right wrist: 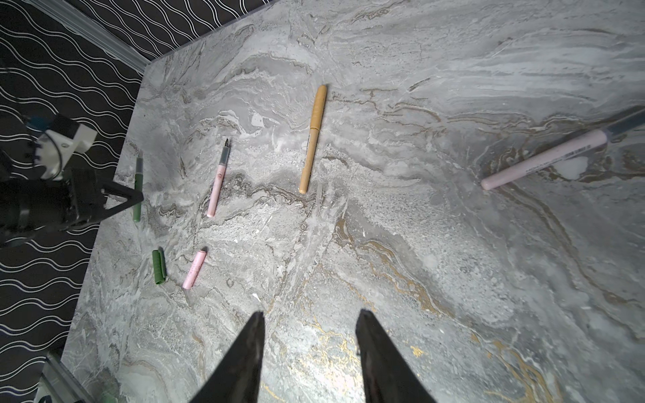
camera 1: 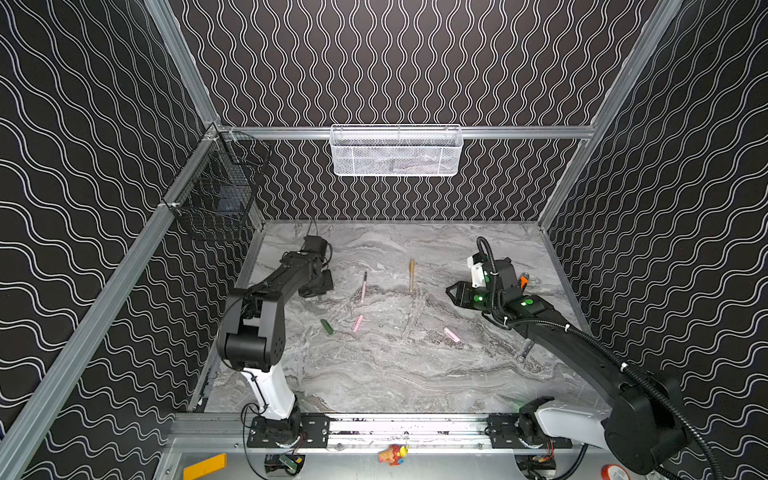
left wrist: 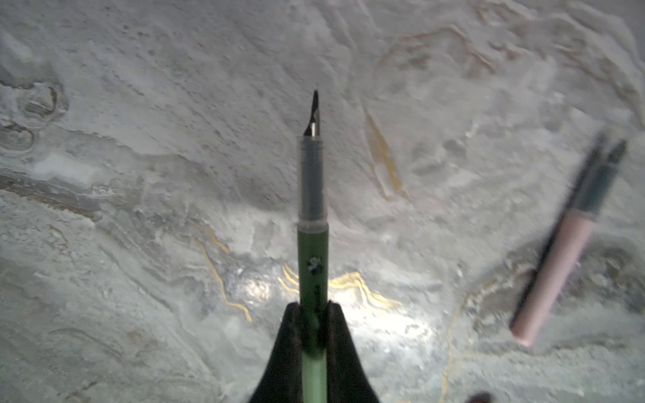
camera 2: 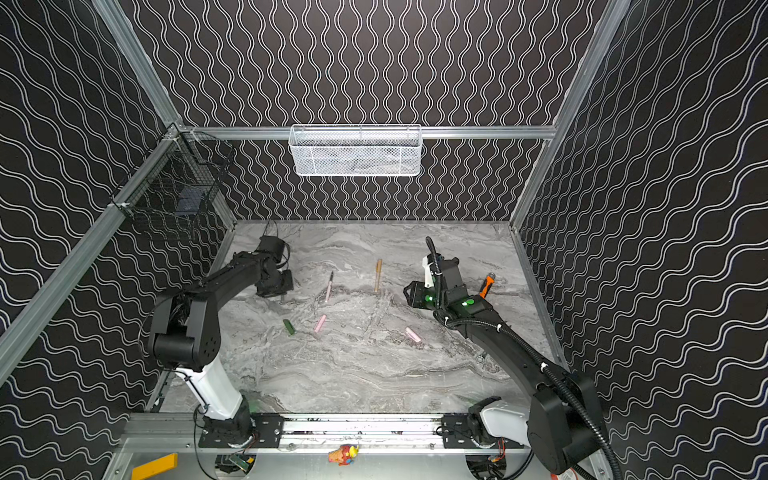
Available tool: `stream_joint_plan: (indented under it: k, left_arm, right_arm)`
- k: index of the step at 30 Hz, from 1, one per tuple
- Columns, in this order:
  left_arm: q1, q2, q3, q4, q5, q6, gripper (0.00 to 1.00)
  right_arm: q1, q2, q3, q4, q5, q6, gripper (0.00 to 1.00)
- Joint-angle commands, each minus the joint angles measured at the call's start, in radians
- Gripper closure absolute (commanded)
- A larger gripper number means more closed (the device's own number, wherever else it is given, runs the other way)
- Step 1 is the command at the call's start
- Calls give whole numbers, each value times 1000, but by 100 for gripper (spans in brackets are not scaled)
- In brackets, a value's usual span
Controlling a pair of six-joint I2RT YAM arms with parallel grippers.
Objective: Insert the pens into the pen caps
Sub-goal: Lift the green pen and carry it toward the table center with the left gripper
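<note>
Dark green pen (left wrist: 313, 244) pinched by the left gripper (left wrist: 313, 308), jaws pressed tight on the barrel, nib free ahead, presumably for seating. Green cap (right wrist: 158, 267) lies flat on the marble table (right wrist: 453, 244) near that gripper, pink cap (right wrist: 194, 268) just beside it, uncapped pink pen (right wrist: 216, 181) beyond. Gold pen (right wrist: 313, 139), farther from the green cap, looks already capped. Right gripper (right wrist: 310, 314) hangs well apart, jaws spread, empty, likely waiting to steady the cap.
</note>
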Motion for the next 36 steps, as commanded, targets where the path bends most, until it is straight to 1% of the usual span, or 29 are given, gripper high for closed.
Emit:
stream_joint_plan:
  k: [1, 4, 7, 9, 13, 14, 15, 16, 18, 23, 25, 29, 31, 34, 36]
  left_arm:
    - [-112, -72, -42, 28, 19, -43, 95]
    - [-247, -158, -100, 36, 9, -116, 95]
    - [-397, -193, -158, 83, 20, -212, 95]
    - [-503, -169, -172, 99, 2, -281, 95]
    - [-622, -91, -179, 140, -1, -352, 96]
    - [-655, -69, -168, 129, -31, -375, 97]
    - [-687, -52, -156, 101, -87, -416, 98]
    - [-705, -41, -152, 86, -116, -450, 98]
    - [-728, -43, -160, 96, -127, -490, 98]
    - [-753, 25, -128, 91, -99, -528, 96]
    - [-759, 42, -136, 118, -83, -538, 94]
    - [-763, 80, -137, 128, -98, -551, 94]
    - [-763, 87, -136, 127, -102, -555, 90]
    - [-763, 79, -133, 131, -102, -554, 81]
    - [-763, 68, -118, 113, -106, -544, 72]
  right_arm:
    - [0, -19, 6, -31, 35, 11, 54]
    - [1, -34, 3, -43, 67, 7, 54]
    - [-1, -45, -1, -44, 87, 8, 54]
    - [-1, -47, 0, -47, 91, 15, 54]
    - [-1, -52, 4, -61, 83, 28, 54]
    - [-1, -56, 1, -59, 81, 32, 54]
    - [-1, -60, -3, -58, 80, 36, 54]
    - [-1, -64, -6, -57, 76, 38, 54]
    - [-1, -74, -9, -62, 76, 42, 54]
    - [-1, -87, -22, -63, 75, 46, 54]
    - [-2, -88, -17, -73, 79, 49, 54]
    - [-1, -105, -23, -73, 80, 54, 54]
    - [-1, -111, -23, -80, 82, 55, 54]
    - [-1, -112, -20, -92, 86, 50, 54]
    - [-2, -114, -16, -95, 88, 50, 53]
